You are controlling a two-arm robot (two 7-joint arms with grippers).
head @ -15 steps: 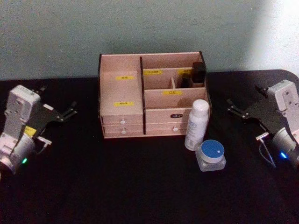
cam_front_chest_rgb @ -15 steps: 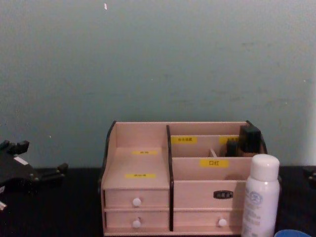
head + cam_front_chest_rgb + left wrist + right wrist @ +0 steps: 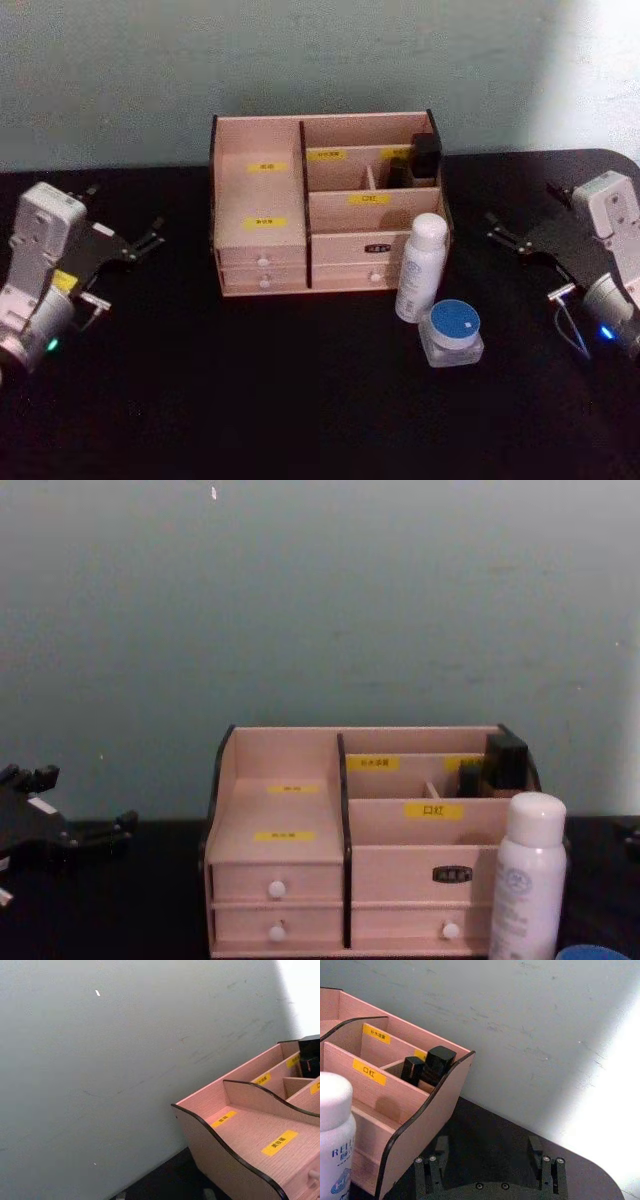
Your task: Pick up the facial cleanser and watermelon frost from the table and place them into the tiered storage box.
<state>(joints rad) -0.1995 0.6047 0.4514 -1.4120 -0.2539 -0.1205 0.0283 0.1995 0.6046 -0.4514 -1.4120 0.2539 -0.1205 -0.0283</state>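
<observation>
Grey-green wall (image 3: 300, 60), black table (image 3: 300, 400).

No discernible change, left pincer (image 3: 155, 232) and right pincer (image 3: 490, 227) unmoved

Lab-style test bench: black table (image 3: 300, 400), bare grey-green wall (image 3: 300, 60) behind.

Yellow labels (image 3: 265, 222) partly readable, blue-lidded jar (image 3: 590, 954) cut off by chest view's lower edge
</observation>
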